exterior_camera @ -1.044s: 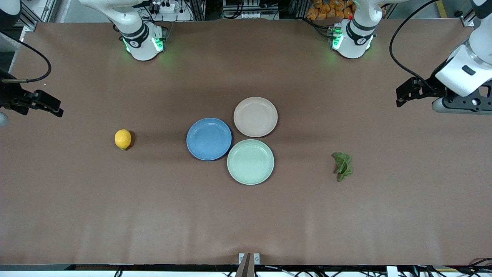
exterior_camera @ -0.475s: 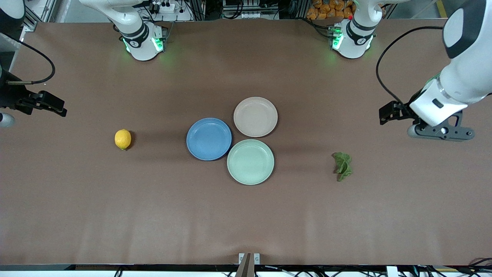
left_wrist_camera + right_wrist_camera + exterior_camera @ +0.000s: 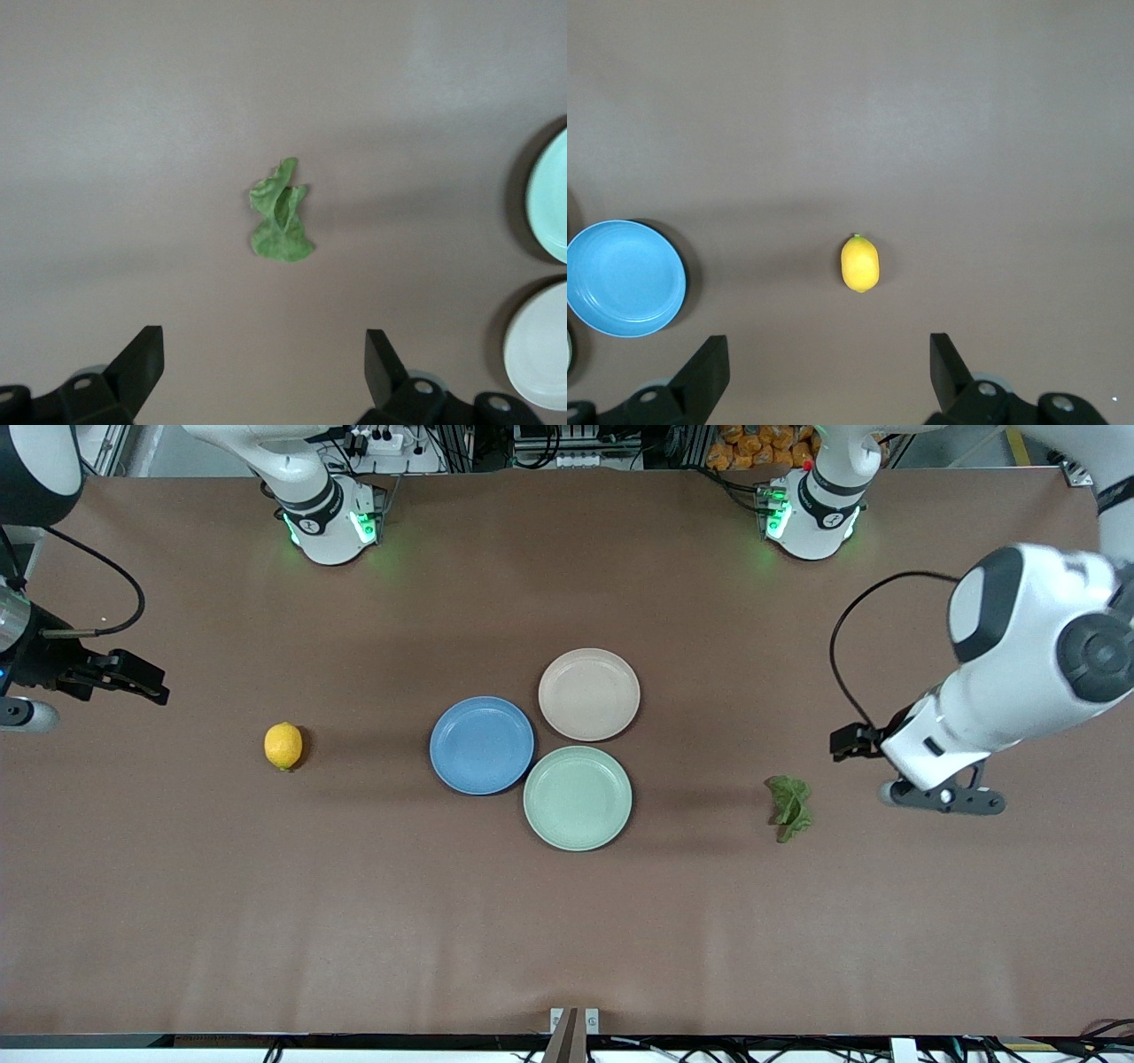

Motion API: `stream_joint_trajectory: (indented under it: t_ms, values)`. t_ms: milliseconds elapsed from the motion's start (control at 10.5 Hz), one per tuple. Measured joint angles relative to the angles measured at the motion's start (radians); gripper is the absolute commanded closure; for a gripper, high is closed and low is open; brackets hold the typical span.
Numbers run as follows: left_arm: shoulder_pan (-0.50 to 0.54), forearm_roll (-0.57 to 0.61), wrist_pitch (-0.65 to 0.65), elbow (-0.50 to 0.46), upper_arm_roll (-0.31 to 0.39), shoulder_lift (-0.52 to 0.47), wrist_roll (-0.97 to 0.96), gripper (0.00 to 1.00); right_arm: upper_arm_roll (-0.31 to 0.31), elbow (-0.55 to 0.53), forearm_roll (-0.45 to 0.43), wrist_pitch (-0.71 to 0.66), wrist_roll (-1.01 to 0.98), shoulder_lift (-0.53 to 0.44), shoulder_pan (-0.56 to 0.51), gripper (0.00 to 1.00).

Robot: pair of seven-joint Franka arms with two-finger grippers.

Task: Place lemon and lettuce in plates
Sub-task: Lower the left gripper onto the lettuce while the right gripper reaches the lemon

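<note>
Here the brown table (image 3: 567,921) carries three empty plates: blue plate (image 3: 481,745), beige-pink plate (image 3: 589,693), mint-green plate (image 3: 578,797). The lemon (image 3: 283,745) lies toward the right arm's end, the lettuce (image 3: 788,807) toward the left arm's. The left gripper (image 3: 264,372) and right gripper (image 3: 829,372) hover above the table, fingers wide, holding nothing.

No readable text, labels, brands or numbers on anything.

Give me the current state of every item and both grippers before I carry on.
lemon: on the table, not gripped, toward the right arm's end.
lettuce: on the table, not gripped, toward the left arm's end.
blue plate: empty.
beige-pink plate: empty.
mint-green plate: empty.
left gripper: open, holding nothing, over the table by the lettuce.
right gripper: open, holding nothing, over the table by the lemon.
</note>
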Motion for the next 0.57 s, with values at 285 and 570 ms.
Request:
stream_joint_trajectory:
  t_ms: [285, 570]
  values:
    - [0.003, 0.006, 0.105, -0.032, 0.001, 0.089, 0.008, 0.00, 0.006, -0.085, 0.000, 0.100, 0.000, 0.005, 0.006, 0.00]
    - [0.001, 0.020, 0.204, -0.093, 0.001, 0.138, 0.010, 0.00, 0.007, -0.181, 0.000, 0.198, 0.000, 0.008, 0.006, 0.00]
